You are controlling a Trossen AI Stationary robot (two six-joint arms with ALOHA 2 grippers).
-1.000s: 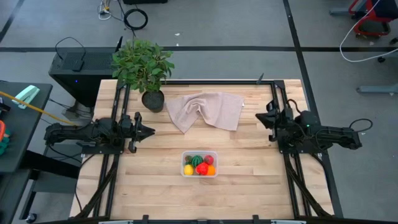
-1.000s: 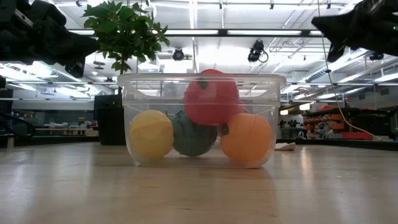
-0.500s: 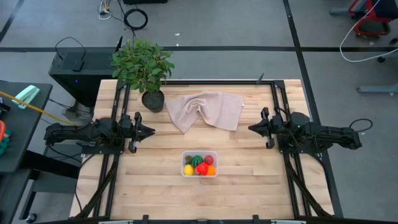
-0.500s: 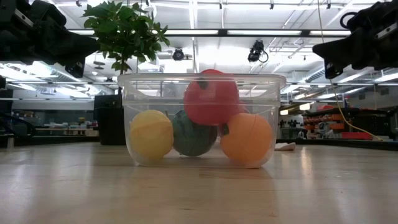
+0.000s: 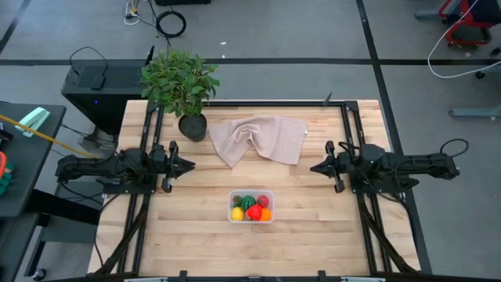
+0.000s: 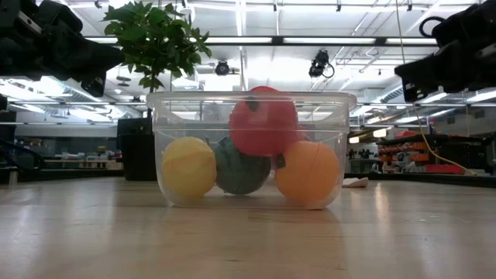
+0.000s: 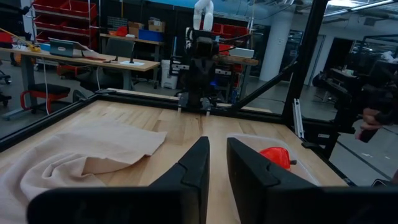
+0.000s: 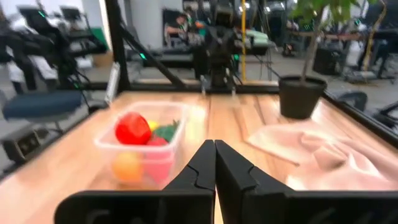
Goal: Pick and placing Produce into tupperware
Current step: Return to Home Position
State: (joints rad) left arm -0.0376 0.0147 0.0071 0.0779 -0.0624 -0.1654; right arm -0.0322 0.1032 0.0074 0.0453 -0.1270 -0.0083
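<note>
Right claw (image 5: pixel 315 167) hangs closed and empty above the desk (image 5: pixel 196 235), well apart from the container (image 5: pixel 250 191). Left claw (image 5: pixel 190 165) shows a narrow gap and holds nothing. Six toy fruits and vegetables (image 5: pixel 252 208) sit inside the container.

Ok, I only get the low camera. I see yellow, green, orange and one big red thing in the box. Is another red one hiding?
Observer: Yes. From above, a second red piece sits in the tupperware, beside the green one.
Operator: What's behind the box?
Observer: A crumpled beige cloth, right of the potted plant.
Operator: Are the claws holding anything?
Observer: Nothing. The wrist views show the left gripper and right gripper empty, at opposite sides of the table.
</note>
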